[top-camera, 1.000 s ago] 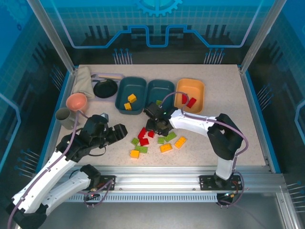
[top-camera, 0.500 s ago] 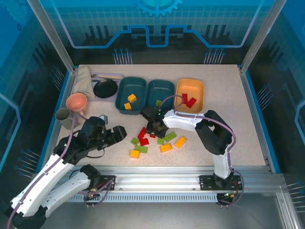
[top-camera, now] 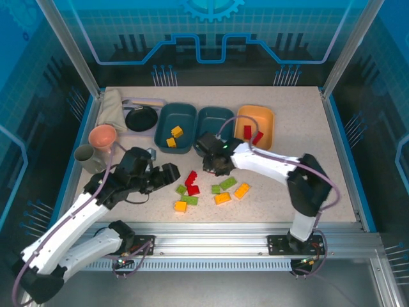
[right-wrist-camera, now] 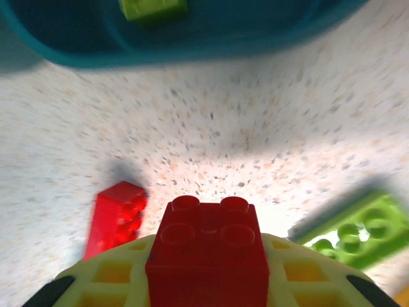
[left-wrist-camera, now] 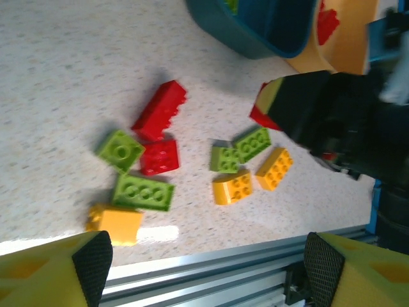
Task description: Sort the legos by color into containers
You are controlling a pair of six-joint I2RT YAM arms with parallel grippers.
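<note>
Bins part-filled
Yellow bricks (top-camera: 177,131) in left teal plastic bin (top-camera: 171,115), red bricks (top-camera: 248,132) in orange bin (top-camera: 262,118); right claw (top-camera: 214,165) grips red brick (right-wrist-camera: 208,249), left claw (top-camera: 167,174) wide.

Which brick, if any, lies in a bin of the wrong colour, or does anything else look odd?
Nothing stands out. The left teal bin holds only yellow bricks, the middle teal bin a green brick, the orange bin red bricks. No bin is tipped; the remaining bricks lie loose on the table.
</note>
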